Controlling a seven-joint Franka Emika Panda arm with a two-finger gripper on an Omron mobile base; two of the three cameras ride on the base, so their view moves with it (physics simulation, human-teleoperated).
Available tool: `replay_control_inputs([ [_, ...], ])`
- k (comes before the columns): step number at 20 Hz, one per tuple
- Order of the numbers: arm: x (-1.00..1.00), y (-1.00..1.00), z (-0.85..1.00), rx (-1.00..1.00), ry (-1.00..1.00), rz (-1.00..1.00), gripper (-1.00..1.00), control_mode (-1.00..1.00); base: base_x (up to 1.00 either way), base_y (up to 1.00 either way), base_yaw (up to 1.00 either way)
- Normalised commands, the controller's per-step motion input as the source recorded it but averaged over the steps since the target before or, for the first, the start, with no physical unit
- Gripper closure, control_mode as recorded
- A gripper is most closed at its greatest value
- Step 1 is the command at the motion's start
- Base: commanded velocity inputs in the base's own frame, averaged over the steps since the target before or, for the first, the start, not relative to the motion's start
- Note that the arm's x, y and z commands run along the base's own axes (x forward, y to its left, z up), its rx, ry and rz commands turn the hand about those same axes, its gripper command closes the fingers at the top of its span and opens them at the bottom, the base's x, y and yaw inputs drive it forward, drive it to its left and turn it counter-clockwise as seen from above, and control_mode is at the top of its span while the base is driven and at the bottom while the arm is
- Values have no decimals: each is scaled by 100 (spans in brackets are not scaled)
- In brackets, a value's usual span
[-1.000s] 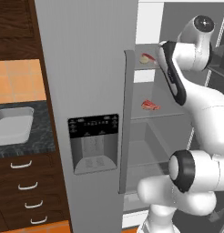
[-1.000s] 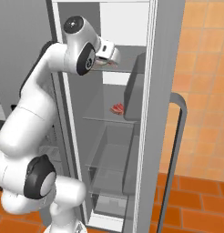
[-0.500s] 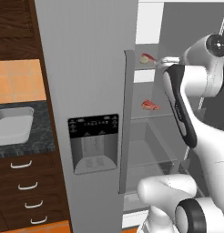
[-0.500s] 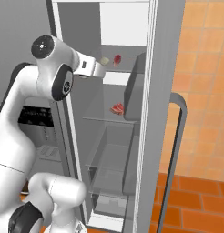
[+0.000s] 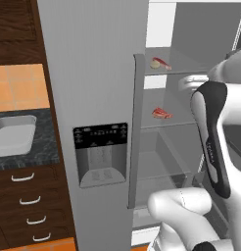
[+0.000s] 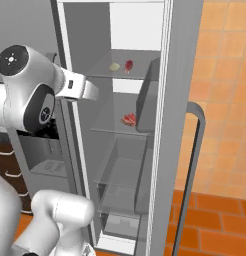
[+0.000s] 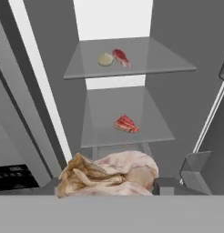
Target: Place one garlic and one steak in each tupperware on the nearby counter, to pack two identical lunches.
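Note:
In the hand view a pale garlic (image 7: 111,174) with papery skin sits right at the camera, held in my gripper (image 7: 109,184); a dark fingertip (image 7: 170,185) presses against its right side. The hand hangs in front of the open fridge. On the upper glass shelf lie another garlic (image 7: 105,59) (image 5: 155,63) (image 6: 114,66) and a red steak (image 7: 121,57) (image 5: 163,62) (image 6: 129,65), side by side. A second steak (image 7: 126,124) (image 5: 161,113) (image 6: 129,119) lies on the shelf below. One tupperware (image 5: 14,139), pale and rectangular, rests on the black counter (image 5: 44,147) far to the left.
The fridge's closed left door with its dispenser panel (image 5: 100,154) stands between the shelves and the counter. The open right door (image 6: 182,100) with a long handle (image 6: 195,165) flanks the shelves. Drawers with curved handles (image 5: 23,201) sit under the counter.
The arm has drawn back from the upper shelf and out of the fridge, swinging left with the garlic in the gripper. The food on the shelves has not moved.

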Motion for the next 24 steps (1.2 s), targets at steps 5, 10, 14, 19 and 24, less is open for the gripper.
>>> replay_control_inputs([
  [5, -85, 1, 0, -2, 7, 0, 100, -100, 0, 0, 0],
  [10, -53, 0, 0, -5, 5, 0, 100, -100, 0, 0, 0],
  [14, -28, 0, 0, -1, 0, 0, 100, -100, 0, 0, 0],
  [19, 0, 0, 0, 0, 0, 0, 100, -100, 0, 0, 0],
  [24, 0, 0, 0, 0, 0, 0, 100, -100, 0, 0, 0],
])
